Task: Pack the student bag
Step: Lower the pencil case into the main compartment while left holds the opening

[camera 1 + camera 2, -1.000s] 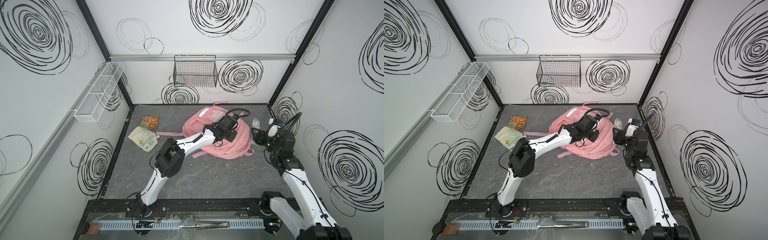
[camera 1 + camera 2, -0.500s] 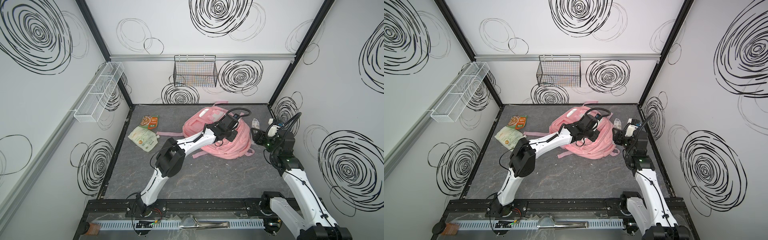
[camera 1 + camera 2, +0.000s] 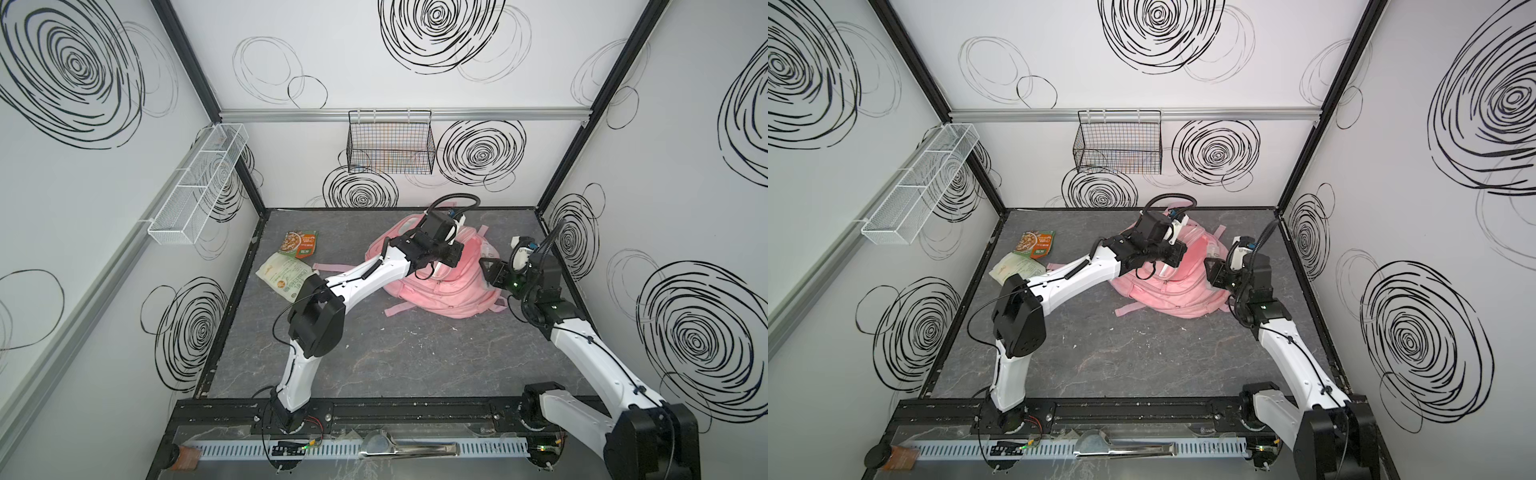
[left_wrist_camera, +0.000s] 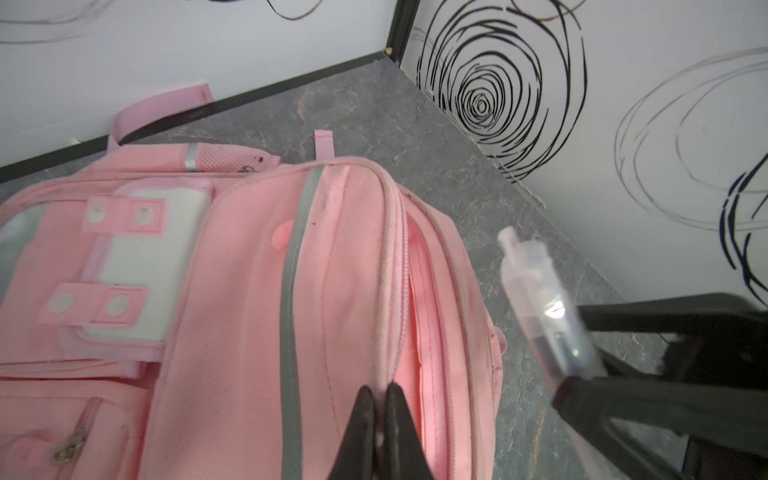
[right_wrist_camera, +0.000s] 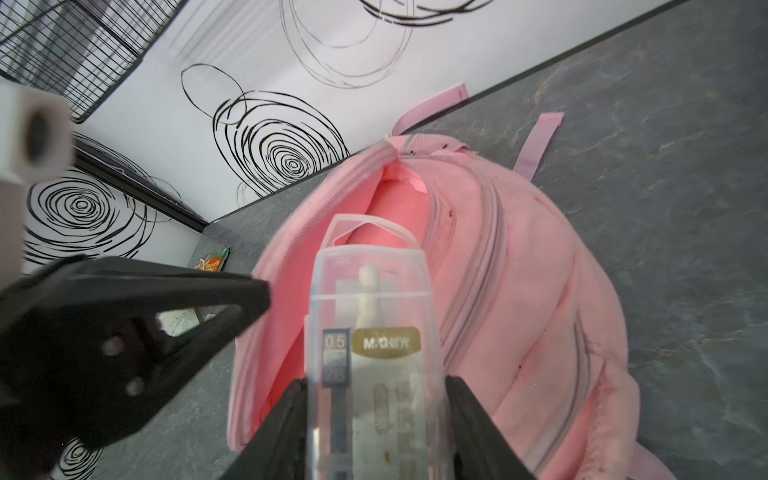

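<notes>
Looks like you're only getting started: left gripper (image 4: 380,395) pinching the zip edge of the student bag (image 3: 453,291) at the table's (image 3: 374,353) back right, right gripper (image 5: 376,415) clamping a clear lead case (image 5: 374,316) by its open mouth, snack packets (image 3: 300,244) not packed yet.

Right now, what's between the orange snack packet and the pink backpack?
The backpack's loose pink strap on the grey table, with the left arm crossing above, in both top views.

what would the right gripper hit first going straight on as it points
The right gripper would probably meet the open compartment of the student bag, its clear case leading; depth unclear.
</notes>
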